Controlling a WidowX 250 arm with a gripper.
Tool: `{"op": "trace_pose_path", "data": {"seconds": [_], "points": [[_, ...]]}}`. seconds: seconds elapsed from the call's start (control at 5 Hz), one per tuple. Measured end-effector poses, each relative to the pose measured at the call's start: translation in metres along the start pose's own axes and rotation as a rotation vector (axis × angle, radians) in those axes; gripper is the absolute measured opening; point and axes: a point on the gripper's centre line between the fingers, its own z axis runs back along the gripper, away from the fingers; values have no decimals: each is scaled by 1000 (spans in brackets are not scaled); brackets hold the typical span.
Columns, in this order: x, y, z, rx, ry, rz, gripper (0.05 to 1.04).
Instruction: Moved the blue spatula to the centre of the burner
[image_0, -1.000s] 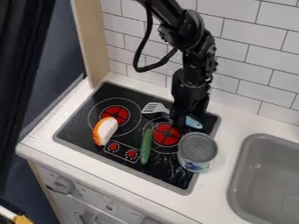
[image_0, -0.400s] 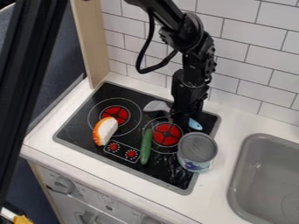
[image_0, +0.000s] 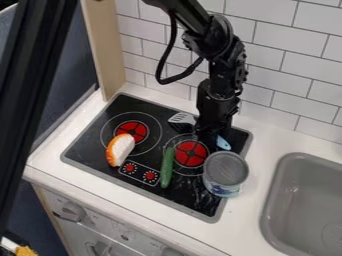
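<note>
1. One white counter (image_0: 267, 135); my camera cuts it off at the bottom and on the view's right.
2. One black arm (image_0: 224, 42), entering at the top edge, its base cut off. Its gripper (image_0: 206, 139) hangs over the back edge of the burner on the view's right. It is closed on the spatula.
3. One black stove (image_0: 143, 107) with two red-centred burners and two red dials.
4. One grey sink (image_0: 284, 200), cut off at the view's right edge.
5. One tin (image_0: 226, 170), upright at the stove's right border, hiding part of it.
6. One blue spatula (image_0: 224, 144): its grey slotted head and blue handle end show on either side of the gripper, which hides its middle. It lies along the back of that same burner, off its centre.
7. One green cucumber (image_0: 167, 167), beside that burner's red middle.
8. One orange-edged bread piece (image_0: 121, 149), over the other burner's lower part.
</note>
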Motion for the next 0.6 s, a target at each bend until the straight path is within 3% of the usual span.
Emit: {"op": "trace_pose_path", "data": {"seconds": [0.2, 0.6], "points": [[-3, -8, 20, -51, 24, -11, 338], [-7, 16, 68, -96, 97, -12, 338]]}}
